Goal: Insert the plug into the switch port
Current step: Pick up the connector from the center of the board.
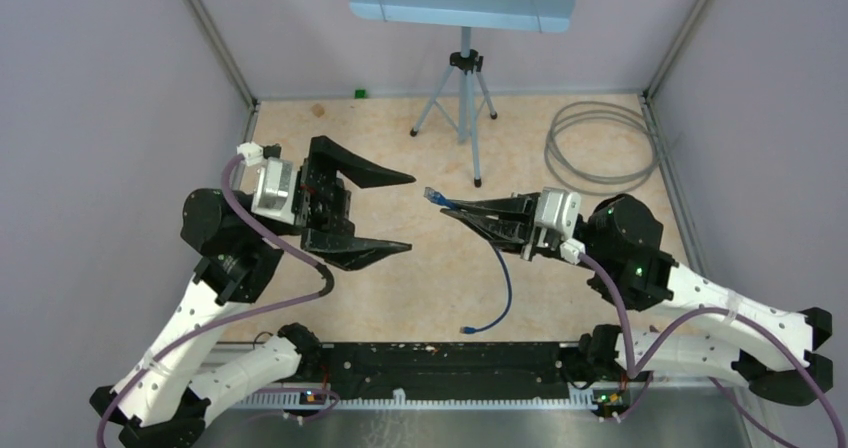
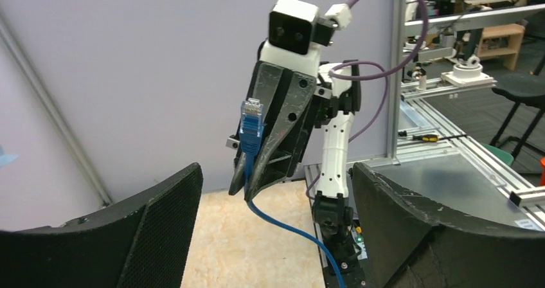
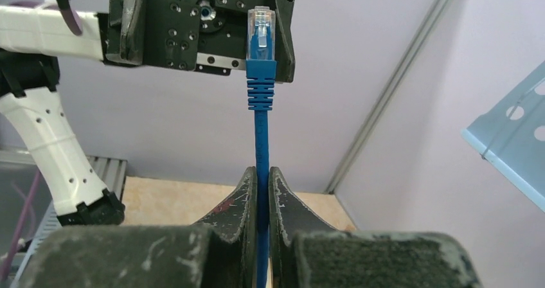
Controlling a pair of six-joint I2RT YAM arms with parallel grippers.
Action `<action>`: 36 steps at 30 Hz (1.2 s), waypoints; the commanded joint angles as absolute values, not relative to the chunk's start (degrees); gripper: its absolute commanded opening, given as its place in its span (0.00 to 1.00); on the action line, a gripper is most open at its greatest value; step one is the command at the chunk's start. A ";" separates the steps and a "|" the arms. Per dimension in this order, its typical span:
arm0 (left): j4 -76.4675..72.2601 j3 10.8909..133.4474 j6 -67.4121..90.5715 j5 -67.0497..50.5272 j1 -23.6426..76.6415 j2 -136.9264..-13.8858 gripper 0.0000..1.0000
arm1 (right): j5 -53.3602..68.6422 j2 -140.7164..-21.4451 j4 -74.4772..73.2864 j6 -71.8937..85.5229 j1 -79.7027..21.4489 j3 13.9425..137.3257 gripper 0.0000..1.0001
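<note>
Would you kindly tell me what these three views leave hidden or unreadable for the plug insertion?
- Switch port: in no view; its place cannot be told.
- Plug, top view: too small to show its clip side.
- Blue cable, right wrist view: the gripped stretch is hidden between the right gripper's fingers.
- Left gripper, left wrist view: its fingers are cut off by the bottom edge.

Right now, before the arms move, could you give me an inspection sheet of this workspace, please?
Surface: beige table, speckled.
Job's things: plug in the air, beyond the right gripper; switch port: nothing seen.
Clutter: tripod and small green object at far edge.
Grippers: left gripper open, empty; right gripper shut on blue cable.
Cables: blue cable hangs down to table; grey coil far right.
Surroundings: purple walls.
</note>
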State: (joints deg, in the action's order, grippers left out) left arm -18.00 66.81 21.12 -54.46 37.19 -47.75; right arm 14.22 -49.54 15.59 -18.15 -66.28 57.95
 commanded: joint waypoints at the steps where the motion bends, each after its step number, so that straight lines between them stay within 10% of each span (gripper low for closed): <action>1: -12.49 69.25 17.67 -49.73 37.15 -48.17 0.91 | 11.57 -50.81 7.85 -21.27 -66.97 63.29 0.00; 16: -15.85 69.40 18.19 -58.06 37.10 -51.16 0.61 | 18.70 -54.36 6.65 -16.13 -66.97 64.19 0.00; 23: -13.39 69.05 16.40 -58.86 37.17 -50.09 0.76 | 16.68 -53.89 7.64 -14.20 -66.97 64.23 0.00; 36: -13.58 69.10 15.96 -60.19 37.11 -50.05 0.44 | 15.32 -53.70 7.26 -13.45 -66.97 64.03 0.00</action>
State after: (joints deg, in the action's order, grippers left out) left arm -12.78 67.42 16.53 -59.16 37.19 -50.46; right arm 16.34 -54.74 4.71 -14.37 -66.28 62.02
